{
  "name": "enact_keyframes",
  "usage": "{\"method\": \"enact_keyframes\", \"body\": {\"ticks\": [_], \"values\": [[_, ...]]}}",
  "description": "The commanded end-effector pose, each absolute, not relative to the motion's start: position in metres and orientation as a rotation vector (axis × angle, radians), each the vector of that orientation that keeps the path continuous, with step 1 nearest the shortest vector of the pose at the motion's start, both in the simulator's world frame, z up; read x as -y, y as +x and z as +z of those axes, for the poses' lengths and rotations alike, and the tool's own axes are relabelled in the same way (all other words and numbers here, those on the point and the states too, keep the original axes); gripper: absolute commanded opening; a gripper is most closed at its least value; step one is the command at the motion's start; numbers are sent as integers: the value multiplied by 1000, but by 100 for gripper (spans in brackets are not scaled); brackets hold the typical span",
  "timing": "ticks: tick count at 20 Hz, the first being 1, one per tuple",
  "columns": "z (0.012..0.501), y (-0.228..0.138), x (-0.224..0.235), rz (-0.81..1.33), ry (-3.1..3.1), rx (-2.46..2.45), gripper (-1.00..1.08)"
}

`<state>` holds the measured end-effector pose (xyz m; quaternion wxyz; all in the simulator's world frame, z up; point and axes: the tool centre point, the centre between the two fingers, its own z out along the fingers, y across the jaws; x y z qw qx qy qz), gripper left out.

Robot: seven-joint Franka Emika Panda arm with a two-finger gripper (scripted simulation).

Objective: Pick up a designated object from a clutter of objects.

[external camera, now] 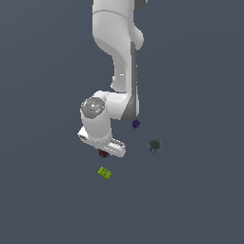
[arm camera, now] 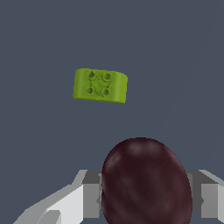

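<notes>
Reaching down from the top of the exterior view, the white Franka arm (external camera: 116, 52) bends at its wrist so that its hand sits low over the flat dark grey-blue floor (external camera: 200, 200), and the gripper (external camera: 103, 152) is mostly hidden under the white hand body; from this view I cannot tell how wide it stands. Just below that hand peeks the small dark maroon, roundish ball (external camera: 103, 153), only partly visible. A lime-green studded block (external camera: 105, 173) lies near it, lower in the picture. A tiny purple cube (external camera: 136, 124) sits beside the arm toward the exterior view's right, and a dark grey roundish lump with blue (external camera: 154, 145) lies farther to that side, apart from the others. Through the wrist view, the maroon ball (arm camera: 146, 181) fills the space between the two grey-and-white fingers (arm camera: 91, 199), one at each flank and right against its sides, so the gripper (arm camera: 146, 197) appears closed around it. The lime-green block (arm camera: 100, 85) rests on the floor beyond, well clear of the ball, showing four studs on its upper face.
</notes>
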<state>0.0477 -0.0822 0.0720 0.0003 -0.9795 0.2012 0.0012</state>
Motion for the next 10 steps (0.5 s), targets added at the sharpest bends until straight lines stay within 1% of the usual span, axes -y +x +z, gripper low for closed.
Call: {"method": "enact_keyframes", "body": {"ticks": [1, 10], "values": [[90, 45, 79, 1, -3076, -632, -100], [179, 27, 62, 1, -3076, -633, -100]]}}
